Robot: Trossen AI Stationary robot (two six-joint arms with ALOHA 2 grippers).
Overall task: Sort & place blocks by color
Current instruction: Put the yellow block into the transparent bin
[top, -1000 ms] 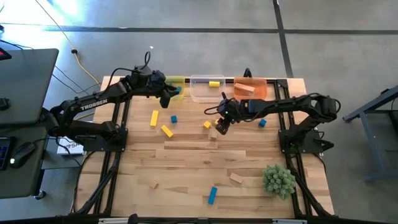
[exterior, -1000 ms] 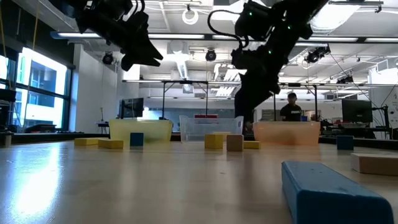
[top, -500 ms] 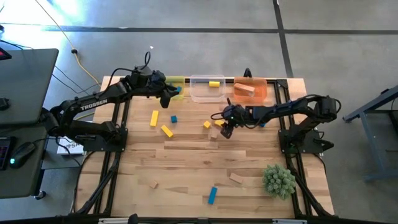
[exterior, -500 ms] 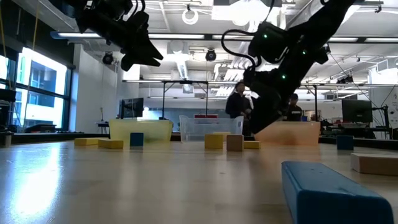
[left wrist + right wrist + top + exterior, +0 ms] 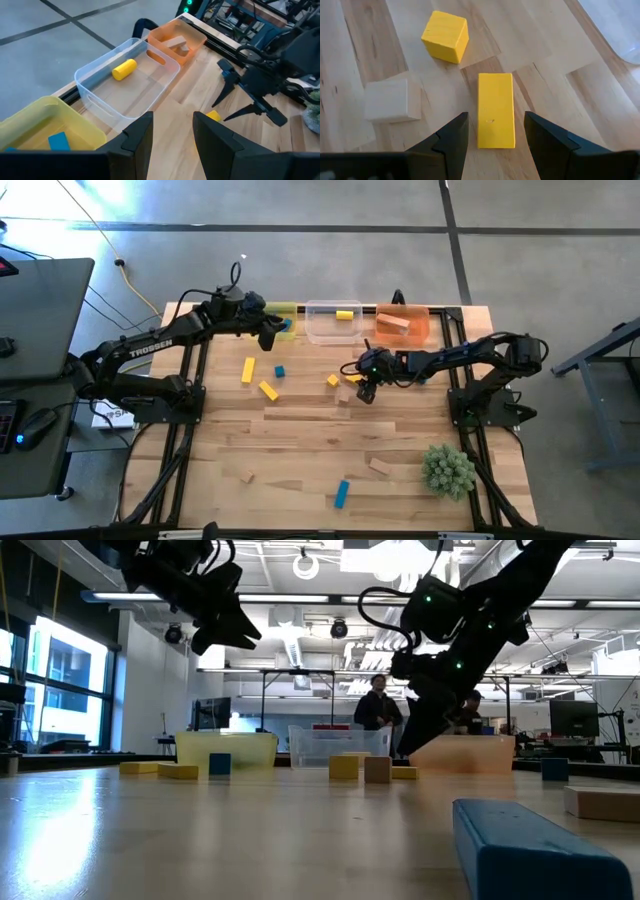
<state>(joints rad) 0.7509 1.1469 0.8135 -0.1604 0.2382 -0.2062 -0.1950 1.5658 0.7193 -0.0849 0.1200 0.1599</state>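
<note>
The right claw hangs low over the middle of the wooden counter, fingers partly open on either side of a yellow bar that lies flat on the wood and untouched between them; a yellow cube sits just beyond the bar and a tan cube rests close beside it. The left claw hovers high at the upper left of the overhead frame, beside the yellow bin, its fingers parted and holding nothing. Along the far edge of the counter stand three bins: the yellow one with a blue block inside, a clear bin holding a yellow piece, and an orange bin with tan blocks. Loose on the counter, left of centre in the overhead view, lie two yellow bars and a small blue cube; a second blue cube sits to the right near the right arm. Toward the lower edge are a blue bar, a tan block and another small tan block. A spiky green plant ball stands at the lower right. In the table-level view, two people stand in the room behind the bins.
</note>
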